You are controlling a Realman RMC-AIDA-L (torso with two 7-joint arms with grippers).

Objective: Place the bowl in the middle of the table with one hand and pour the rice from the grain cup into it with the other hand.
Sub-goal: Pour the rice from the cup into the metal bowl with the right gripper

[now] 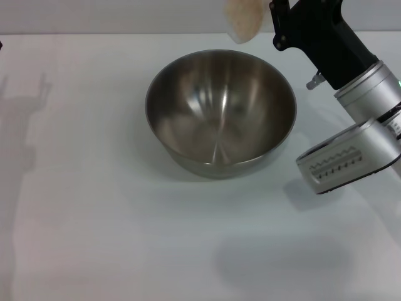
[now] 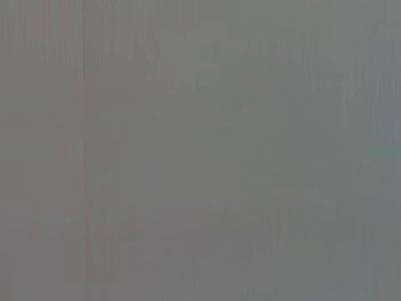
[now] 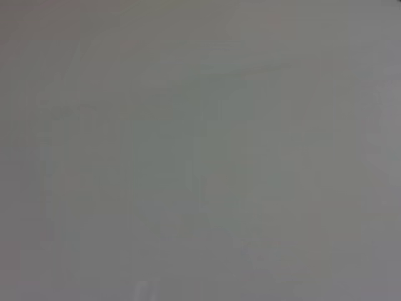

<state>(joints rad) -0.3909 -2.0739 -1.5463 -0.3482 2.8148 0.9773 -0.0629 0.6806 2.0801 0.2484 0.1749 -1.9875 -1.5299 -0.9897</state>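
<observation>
White table [image 1: 94,219], bowl [image 1: 220,113] central, right end effector [image 1: 270,24] holding rice-filled grain cup [image 1: 245,19] above bowl's far rim

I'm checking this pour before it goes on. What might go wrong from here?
1. The grain cup hangs at the bowl's far rim, not over its centre, so the rice may land on the table behind it.
2. The cup sits at the head view's top edge, held by the right end effector, and its spout is cut off, so aim is hard to judge.
3. Nothing steadies the bowl; a knock from the right arm might shift it.
</observation>
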